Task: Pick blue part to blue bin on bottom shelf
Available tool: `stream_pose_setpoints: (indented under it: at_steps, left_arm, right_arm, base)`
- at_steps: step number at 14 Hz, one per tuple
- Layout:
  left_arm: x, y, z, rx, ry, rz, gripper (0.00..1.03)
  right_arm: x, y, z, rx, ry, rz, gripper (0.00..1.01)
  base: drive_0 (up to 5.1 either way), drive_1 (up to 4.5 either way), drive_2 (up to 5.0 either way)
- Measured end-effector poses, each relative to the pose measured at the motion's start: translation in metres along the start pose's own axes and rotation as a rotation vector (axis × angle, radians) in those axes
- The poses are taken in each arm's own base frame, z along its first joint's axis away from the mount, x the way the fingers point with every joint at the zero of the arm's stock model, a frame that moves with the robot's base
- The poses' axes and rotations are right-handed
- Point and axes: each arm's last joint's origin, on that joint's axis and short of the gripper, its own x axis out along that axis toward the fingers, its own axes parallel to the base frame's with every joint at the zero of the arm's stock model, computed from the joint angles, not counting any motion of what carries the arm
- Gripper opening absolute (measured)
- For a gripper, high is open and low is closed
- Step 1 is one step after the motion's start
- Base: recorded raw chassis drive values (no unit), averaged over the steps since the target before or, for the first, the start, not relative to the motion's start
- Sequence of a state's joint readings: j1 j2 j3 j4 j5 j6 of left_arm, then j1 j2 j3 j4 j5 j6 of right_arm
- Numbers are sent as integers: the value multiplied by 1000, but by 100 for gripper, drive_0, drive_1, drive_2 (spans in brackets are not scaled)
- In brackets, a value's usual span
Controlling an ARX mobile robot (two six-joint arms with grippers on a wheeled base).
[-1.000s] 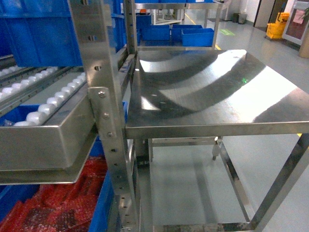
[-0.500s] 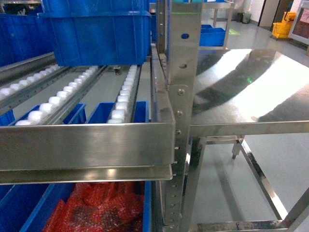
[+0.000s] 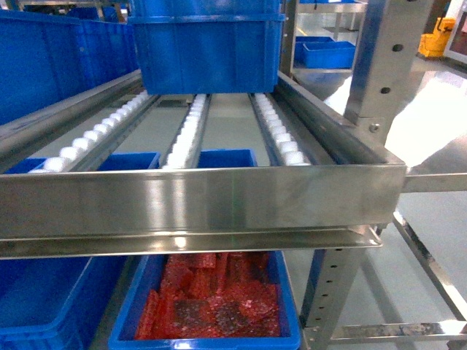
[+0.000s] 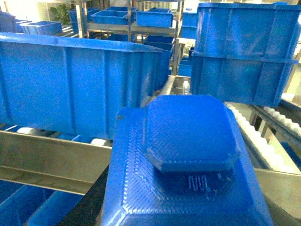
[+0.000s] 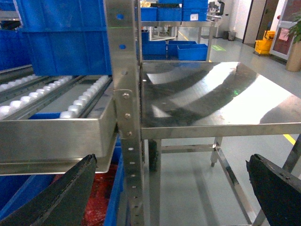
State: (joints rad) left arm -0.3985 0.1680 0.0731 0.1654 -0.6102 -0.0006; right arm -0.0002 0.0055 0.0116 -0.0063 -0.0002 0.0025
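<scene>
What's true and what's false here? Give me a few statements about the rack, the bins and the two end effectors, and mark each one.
1. The right end effector is open and holds nothing. True.
2. The bin under the roller shelf holds blue parts. False: its contents are red.
3. A blue part fills the near field of the left wrist view. True.
4. The rollers on the shelf are black. False: they are white.
5. Stacked blue bins stand at the back of the roller shelf. True.
</scene>
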Motion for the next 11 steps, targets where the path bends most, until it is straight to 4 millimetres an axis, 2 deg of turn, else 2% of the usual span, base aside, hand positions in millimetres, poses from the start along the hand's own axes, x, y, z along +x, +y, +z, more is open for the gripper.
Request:
stream_pose_setpoints:
  at_steps: [5, 11]
  left_arm:
    - [0, 0, 0, -1, -3, 0, 43]
    - [0, 0, 0, -1, -1, 3, 43]
  right_arm:
    - [0, 0, 0, 0, -3, 0, 98]
    - [0, 0, 0, 0, -2, 3, 98]
  base:
    - [-475, 117, 365]
    - [0, 0, 0]
